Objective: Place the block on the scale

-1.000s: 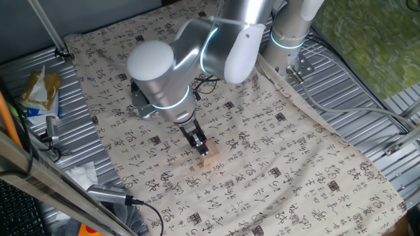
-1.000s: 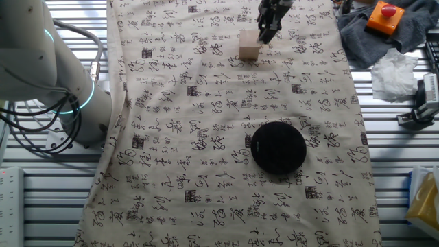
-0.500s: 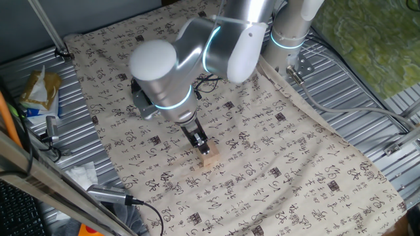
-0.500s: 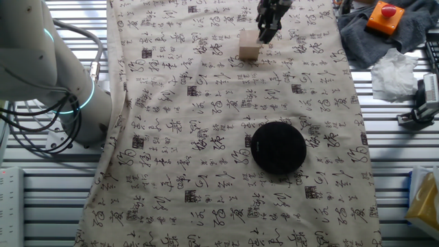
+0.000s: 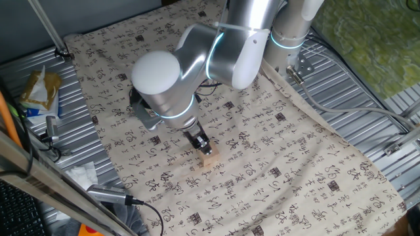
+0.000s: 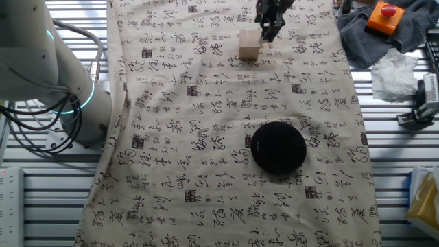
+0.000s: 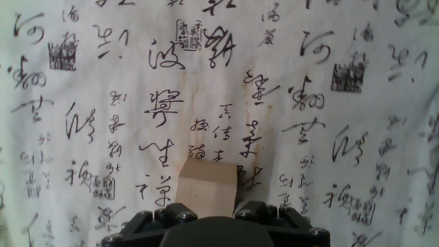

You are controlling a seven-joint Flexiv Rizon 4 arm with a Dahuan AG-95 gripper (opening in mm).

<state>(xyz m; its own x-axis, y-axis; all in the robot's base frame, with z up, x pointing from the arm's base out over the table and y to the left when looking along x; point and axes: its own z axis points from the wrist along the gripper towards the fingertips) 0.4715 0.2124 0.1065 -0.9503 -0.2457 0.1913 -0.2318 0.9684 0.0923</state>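
The block (image 5: 210,157), a small tan wooden cube, rests on the printed cloth; it also shows in the other fixed view (image 6: 250,46) and at the bottom of the hand view (image 7: 208,185). My gripper (image 5: 199,142) hangs just above and behind the block, fingers pointing down at it (image 6: 270,27). In the hand view the block sits between the two finger bases, its near edge hidden by the hand. The jaws look slightly apart and hold nothing. The scale (image 6: 278,147), a flat round black disc, lies on the cloth well away from the block.
The printed cloth (image 6: 206,103) covers the table. A grey rag with an orange box and red button (image 6: 383,17) and crumpled white tissue (image 6: 394,72) lie beside the cloth. The arm's base (image 6: 41,75) stands at the other side. Cables and a pack of tissues lie nearby.
The arm's elbow has shifted a little to the right and the gripper has moved slightly at the block. The block and scale have not moved.
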